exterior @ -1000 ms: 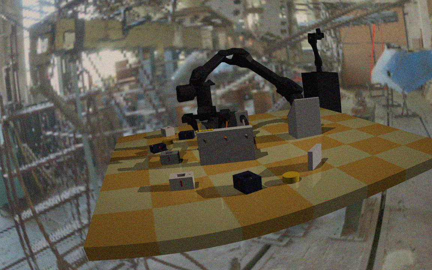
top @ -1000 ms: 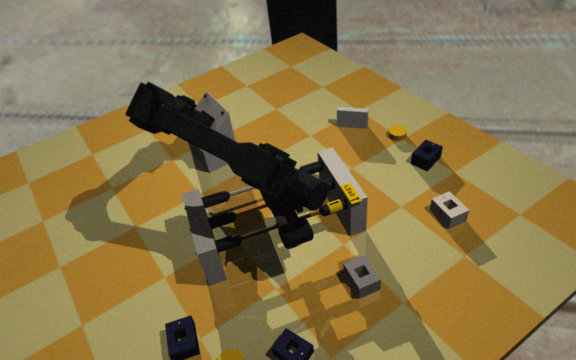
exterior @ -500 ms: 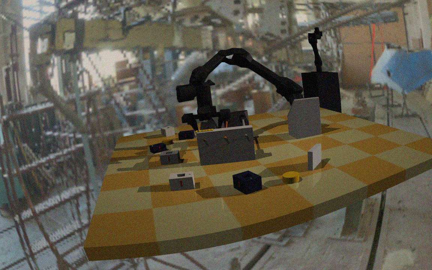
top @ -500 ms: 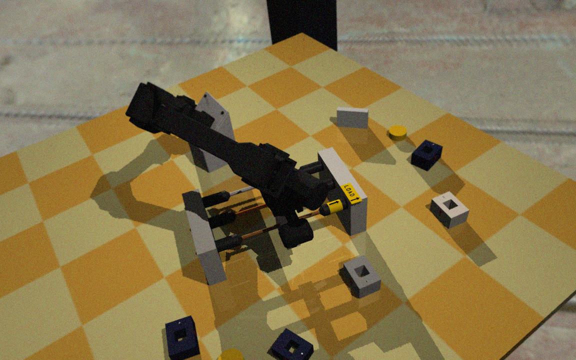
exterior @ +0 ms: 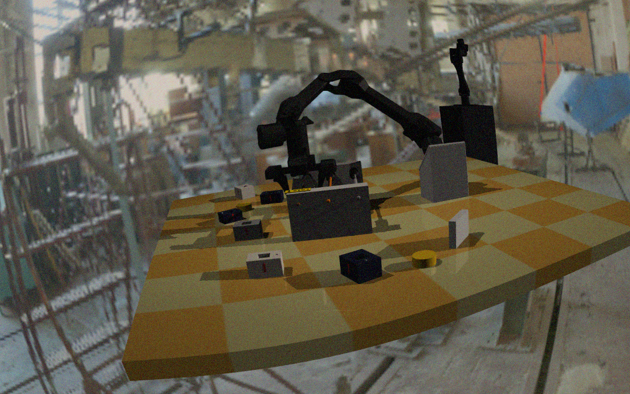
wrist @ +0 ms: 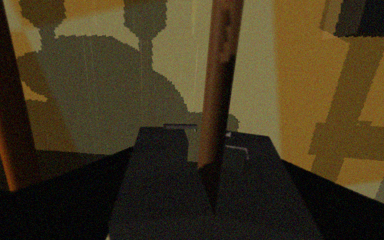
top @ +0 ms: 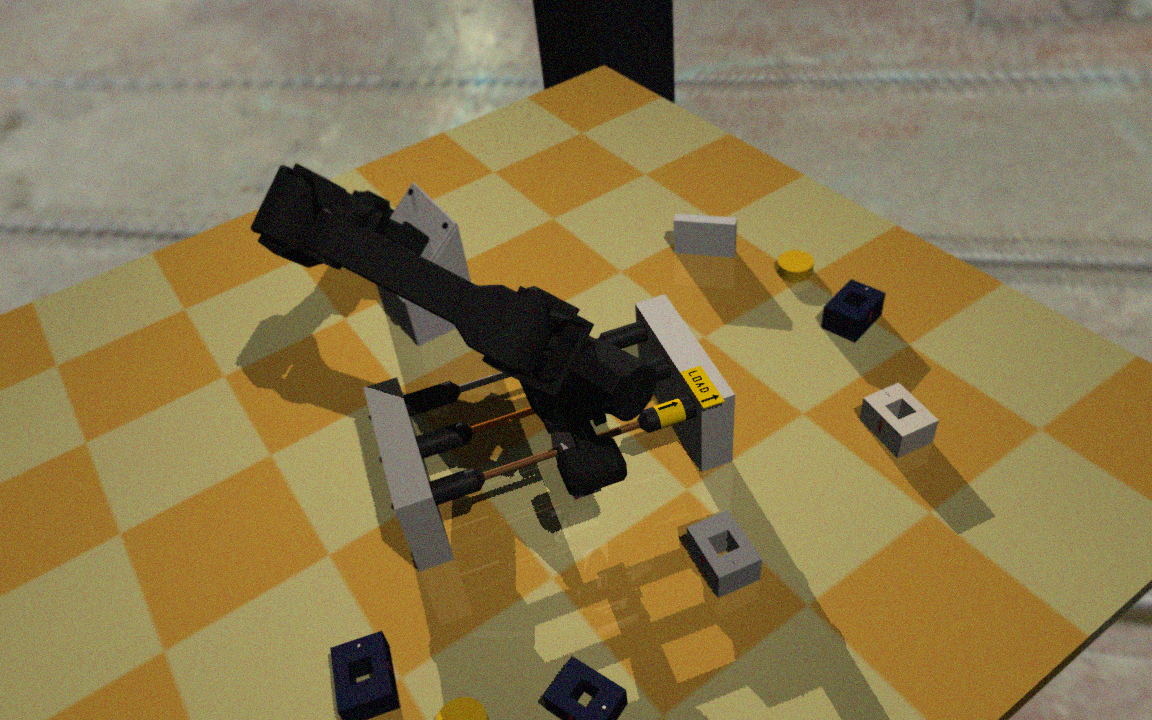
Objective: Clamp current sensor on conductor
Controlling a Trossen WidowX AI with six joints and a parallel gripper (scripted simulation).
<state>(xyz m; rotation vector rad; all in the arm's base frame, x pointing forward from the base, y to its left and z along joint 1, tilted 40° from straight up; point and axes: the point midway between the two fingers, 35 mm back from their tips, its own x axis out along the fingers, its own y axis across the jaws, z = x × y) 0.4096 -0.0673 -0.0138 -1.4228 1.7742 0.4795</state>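
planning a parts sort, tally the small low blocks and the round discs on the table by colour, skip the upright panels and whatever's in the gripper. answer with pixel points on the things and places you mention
navy blocks (top: 841, 320) (top: 374, 702) (top: 609, 694) (exterior: 360, 269) (exterior: 229, 215) (exterior: 272, 197): 3
white blocks (top: 902, 438) (exterior: 264, 270) (exterior: 244, 192): 2, one seen only in the exterior view
grey block (top: 728, 577) (exterior: 248, 233): 1
yellow discs (top: 794, 262) (top: 464, 711) (exterior: 424, 259) (exterior: 244, 207): 2
total: 8

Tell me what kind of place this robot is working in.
Probably an old factory or workshop hall: behind the checkered table there are worn metal railings, big blurred machinery or beams overhead, and a scuffed, dirty floor.
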